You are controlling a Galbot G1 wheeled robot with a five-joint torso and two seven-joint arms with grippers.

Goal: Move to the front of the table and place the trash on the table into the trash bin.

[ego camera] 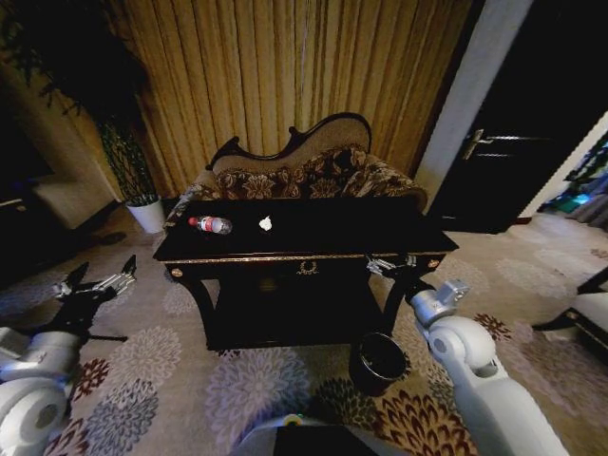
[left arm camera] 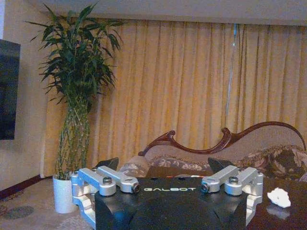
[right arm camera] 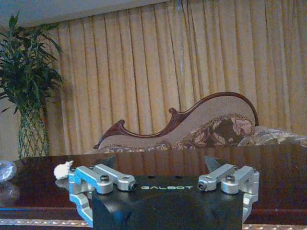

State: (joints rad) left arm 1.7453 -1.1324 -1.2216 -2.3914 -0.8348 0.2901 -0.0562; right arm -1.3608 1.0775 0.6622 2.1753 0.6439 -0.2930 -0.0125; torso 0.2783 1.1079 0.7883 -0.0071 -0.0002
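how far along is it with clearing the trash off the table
Done: the robot is at the front of the table, with the trash bin on the floor by its right front leg. In hand: nothing; the left gripper and the right gripper are both open and empty, the right at the table's front edge. Left: the bottle and the paper wad lie on the tabletop, untouched.
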